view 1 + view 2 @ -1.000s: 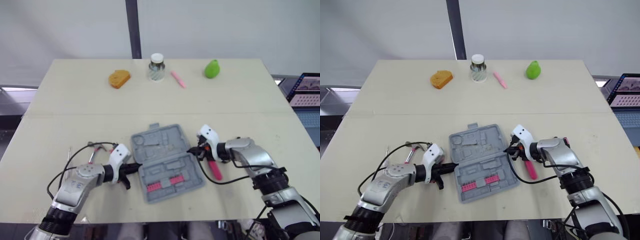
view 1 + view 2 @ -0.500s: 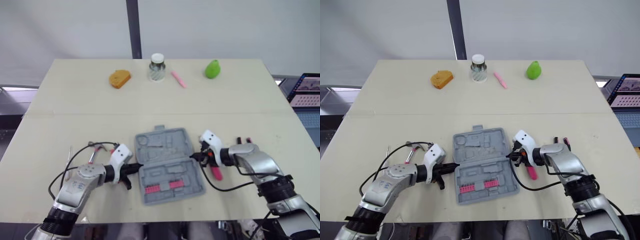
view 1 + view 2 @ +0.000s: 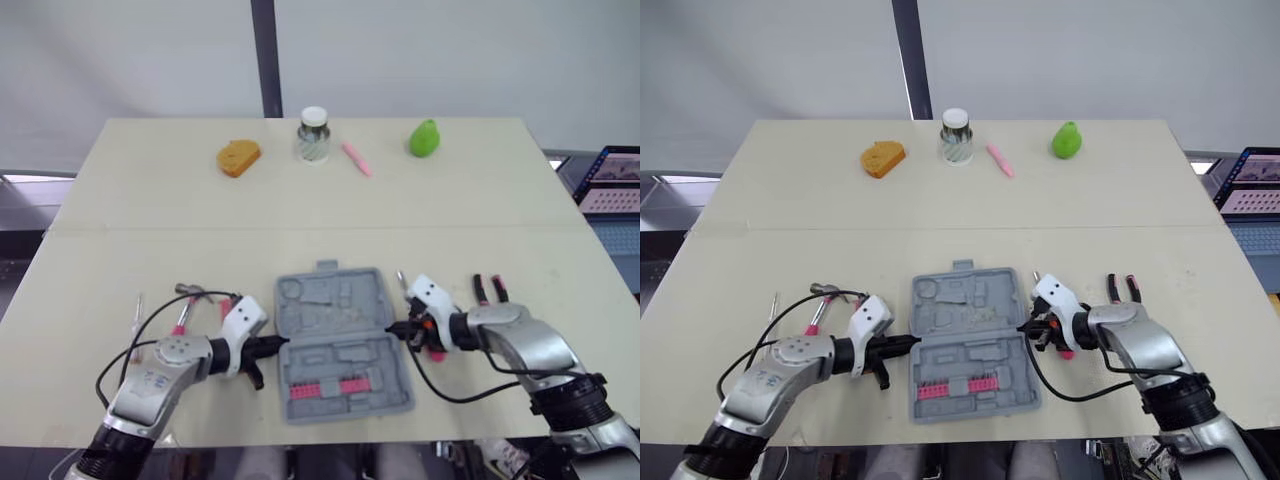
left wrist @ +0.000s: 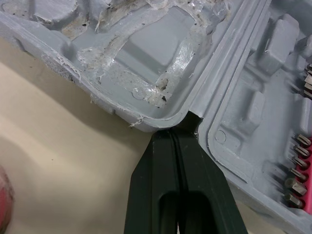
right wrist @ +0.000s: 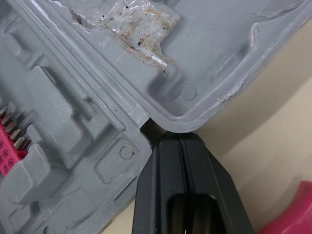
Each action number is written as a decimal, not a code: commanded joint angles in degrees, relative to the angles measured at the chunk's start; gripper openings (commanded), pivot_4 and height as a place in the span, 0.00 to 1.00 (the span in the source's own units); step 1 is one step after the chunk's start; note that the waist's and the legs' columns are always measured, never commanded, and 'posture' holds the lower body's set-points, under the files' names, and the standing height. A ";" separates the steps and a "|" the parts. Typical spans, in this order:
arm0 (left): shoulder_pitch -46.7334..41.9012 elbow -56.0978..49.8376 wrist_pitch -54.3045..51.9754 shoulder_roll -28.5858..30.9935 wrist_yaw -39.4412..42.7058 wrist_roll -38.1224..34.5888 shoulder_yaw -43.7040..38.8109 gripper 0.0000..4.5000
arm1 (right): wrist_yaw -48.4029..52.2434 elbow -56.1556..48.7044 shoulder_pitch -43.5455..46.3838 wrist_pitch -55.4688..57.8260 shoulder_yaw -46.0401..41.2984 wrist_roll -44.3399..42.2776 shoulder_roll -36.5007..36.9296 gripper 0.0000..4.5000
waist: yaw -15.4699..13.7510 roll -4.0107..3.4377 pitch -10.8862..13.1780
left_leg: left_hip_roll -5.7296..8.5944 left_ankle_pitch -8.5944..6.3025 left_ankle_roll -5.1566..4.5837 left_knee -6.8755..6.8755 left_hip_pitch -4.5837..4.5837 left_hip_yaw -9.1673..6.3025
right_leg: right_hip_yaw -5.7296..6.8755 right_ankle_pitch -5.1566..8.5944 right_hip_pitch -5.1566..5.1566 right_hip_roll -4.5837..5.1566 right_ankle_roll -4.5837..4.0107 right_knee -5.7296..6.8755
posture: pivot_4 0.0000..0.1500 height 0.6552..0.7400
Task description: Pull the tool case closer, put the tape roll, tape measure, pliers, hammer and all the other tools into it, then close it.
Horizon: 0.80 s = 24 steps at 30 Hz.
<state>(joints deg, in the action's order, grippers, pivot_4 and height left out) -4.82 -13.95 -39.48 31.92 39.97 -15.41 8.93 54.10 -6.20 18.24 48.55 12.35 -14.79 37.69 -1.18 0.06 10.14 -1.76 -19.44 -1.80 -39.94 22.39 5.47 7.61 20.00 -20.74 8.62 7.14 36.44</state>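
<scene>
The open grey tool case [image 3: 340, 340] lies flat near the table's front edge, with a pink row of bits [image 3: 330, 388] in its near half. My left gripper [image 3: 278, 343] is shut, its tips pressed into the hinge notch on the case's left side [image 4: 181, 129]. My right gripper [image 3: 392, 328] is also shut, wedged into the hinge notch on the right side [image 5: 170, 139]. A pink-handled hammer [image 3: 183, 310] lies left of the case. Under my right wrist lies a pink handle [image 3: 435, 350], and the pliers [image 3: 490, 290] are further right.
Along the far edge stand an orange object [image 3: 238, 158], a glass jar [image 3: 313, 135], a pink marker [image 3: 356, 158] and a green pear [image 3: 424, 138]. A thin metal tool [image 3: 137, 315] lies at the front left. A laptop [image 3: 610, 180] sits beyond the table's right side.
The case has turned square to the table and slid toward the front edge. Both shut grippers came nearer with it, staying at the hinge ends.
</scene>
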 commanded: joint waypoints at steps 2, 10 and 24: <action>1.24 -1.48 -0.52 0.26 1.10 -0.56 1.14 0.00 | -0.27 -4.52 -1.58 1.06 -1.70 -2.23 0.50 0.00 | 0.01 0.00 0.00 | 0.00 0.00 0.00 0.00 0.00 0.00 | 0.00 0.00 0.00 0.00 0.00 -0.01 | 1.00 0.47; 2.19 -3.00 -1.25 0.83 1.38 -0.96 0.79 0.00 | -1.82 -8.06 -4.05 3.15 -3.57 -3.61 0.88 0.00 | 0.00 0.00 0.00 | -0.01 0.00 0.00 0.00 0.00 0.00 | 0.00 0.00 0.00 0.01 0.00 -0.03 | 1.00 0.47; 6.99 -8.05 -4.02 1.39 0.25 -2.77 -0.70 0.00 | -4.53 -15.26 -9.92 6.81 -5.40 -6.91 2.04 0.00 | -0.02 -0.01 0.01 | -0.04 -0.01 0.01 0.07 0.00 -0.02 | -0.07 0.00 0.04 0.06 -0.01 -0.44 | 1.00 0.47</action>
<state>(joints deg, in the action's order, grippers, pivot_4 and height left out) 1.40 -20.34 -43.13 33.47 40.13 -17.49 7.92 49.92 -18.50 8.77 55.11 8.36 -19.87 39.42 -1.20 0.05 10.14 -1.80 -19.45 -1.79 -39.87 22.39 5.44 7.53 20.00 -20.69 8.69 7.14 36.00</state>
